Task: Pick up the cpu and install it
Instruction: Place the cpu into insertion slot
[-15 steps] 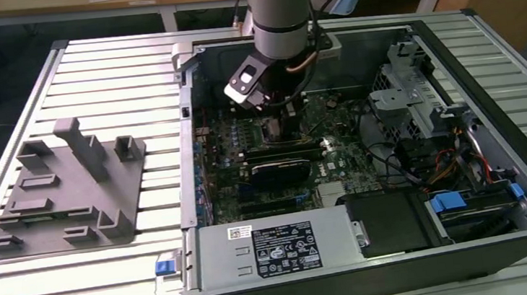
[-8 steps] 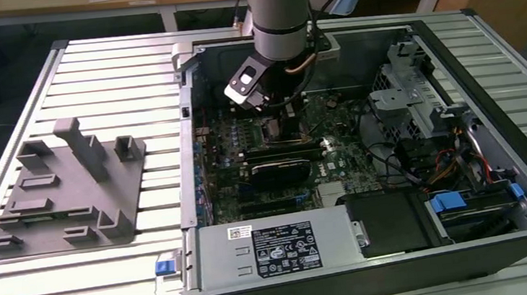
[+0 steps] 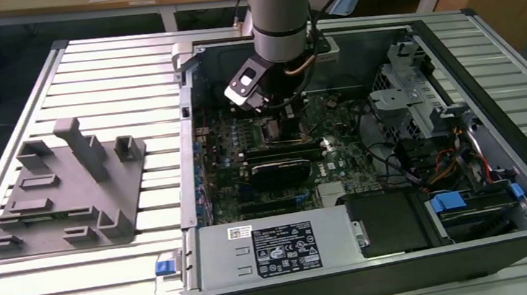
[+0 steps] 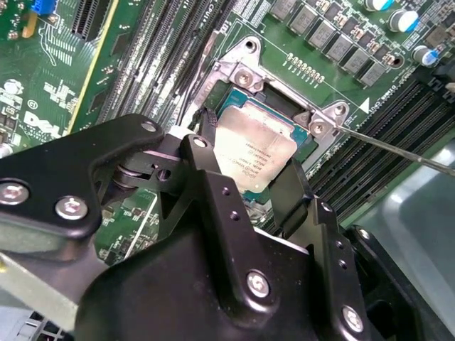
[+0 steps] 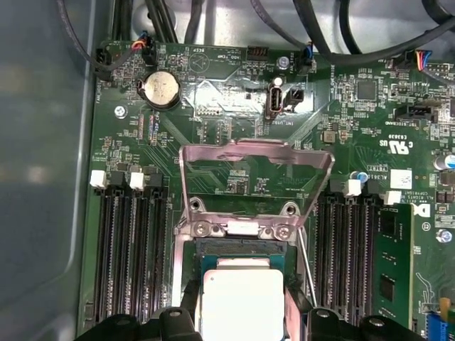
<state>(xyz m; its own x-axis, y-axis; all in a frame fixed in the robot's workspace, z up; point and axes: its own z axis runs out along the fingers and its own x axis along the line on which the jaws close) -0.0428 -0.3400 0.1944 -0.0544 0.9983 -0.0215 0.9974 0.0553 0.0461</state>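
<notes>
Install step: gripper fingers clamped on the cpu, over the open socket, lid up. Seating calls for square alignment and a gentle descent.

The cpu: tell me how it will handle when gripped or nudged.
Probably stiff: the cpu is a flat plate with a metal top. Its smooth top and thin edges look slippery, so the gripper flanking its sides could let it slip. Flat, so unlikely to roll.

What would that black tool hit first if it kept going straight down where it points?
Probably the open metal-framed socket on the green motherboard, directly beneath the silvery square cpu the tool grips; depth is unclear.
</notes>
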